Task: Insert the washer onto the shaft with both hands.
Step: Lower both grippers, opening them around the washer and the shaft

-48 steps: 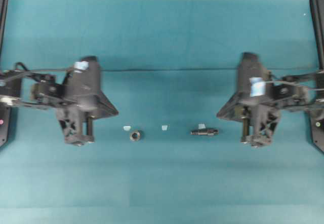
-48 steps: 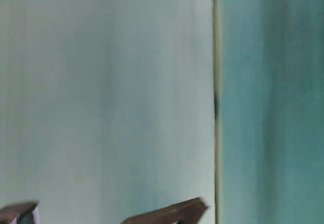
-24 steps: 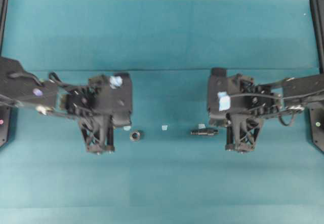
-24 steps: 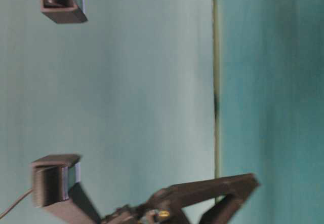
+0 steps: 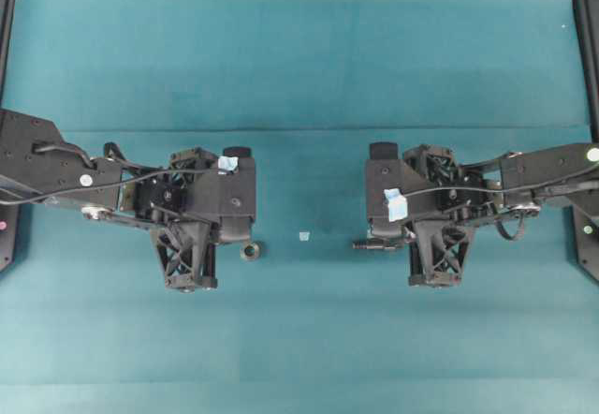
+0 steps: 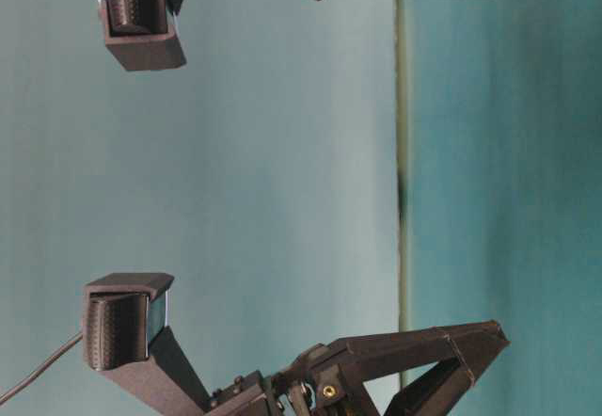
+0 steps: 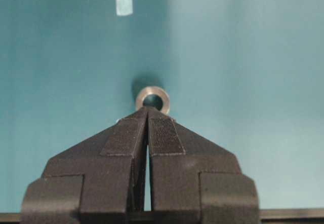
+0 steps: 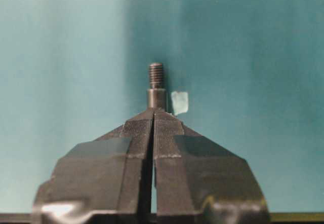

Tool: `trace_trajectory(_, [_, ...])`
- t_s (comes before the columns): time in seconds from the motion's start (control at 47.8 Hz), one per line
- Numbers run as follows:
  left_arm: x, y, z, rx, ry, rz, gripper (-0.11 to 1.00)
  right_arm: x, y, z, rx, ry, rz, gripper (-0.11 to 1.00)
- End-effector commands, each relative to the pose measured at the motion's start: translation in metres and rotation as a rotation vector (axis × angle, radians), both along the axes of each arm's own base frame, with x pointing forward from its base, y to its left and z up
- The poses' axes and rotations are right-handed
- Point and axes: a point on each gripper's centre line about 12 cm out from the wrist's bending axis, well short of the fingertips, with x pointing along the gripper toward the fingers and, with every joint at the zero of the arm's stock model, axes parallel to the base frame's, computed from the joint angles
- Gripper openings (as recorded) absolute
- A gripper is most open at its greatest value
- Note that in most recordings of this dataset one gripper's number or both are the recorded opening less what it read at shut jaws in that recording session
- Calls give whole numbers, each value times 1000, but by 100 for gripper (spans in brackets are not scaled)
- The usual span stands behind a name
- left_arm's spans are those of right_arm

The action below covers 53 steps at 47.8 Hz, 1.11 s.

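Two black arms hang over the teal table [image 5: 299, 49], each pincer pressed together and empty.

The left pincer [image 7: 147, 110] has its pads meeting at the tips, which overlap the near rim of the washer [image 7: 152, 99]; whether they touch it I cannot tell. The right pincer [image 8: 154, 111] is likewise closed, its tips covering the near end of the shaft [image 8: 156, 84], whose threaded end points away. A white tape bit [image 8: 179, 102] lies just beside the shaft, another [image 5: 304, 236] between washer and shaft.
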Motion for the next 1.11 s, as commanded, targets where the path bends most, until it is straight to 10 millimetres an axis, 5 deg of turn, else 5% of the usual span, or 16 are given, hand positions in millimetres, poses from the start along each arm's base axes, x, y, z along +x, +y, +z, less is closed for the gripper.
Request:
trace_trajectory(0.0, [3,-1,6,-2,-20,0,3,4,1,5,-4,-19,9,-10])
trace_trajectory(0.397, [4,1,1,-5,-7,11,5,3,0,-2,-5,15,7,1])
trace_trajectory(0.543, [6,1,-6,-19,10,30,37,3,0,-6,-2,29,0,26])
trace_trajectory(0.753, [7,-2,-20,-23,45,32,93,-1,-1,-19,-18,107,12,85])
trace_trajectory(0.815, [9,-5,-23,-21,47,22,90,0,-1,-20,-18,116,12,94])
trace_trajectory(1.087, [13,-7,-33,-23,47,20,87,2,-1,-23,-19,101,11,92])
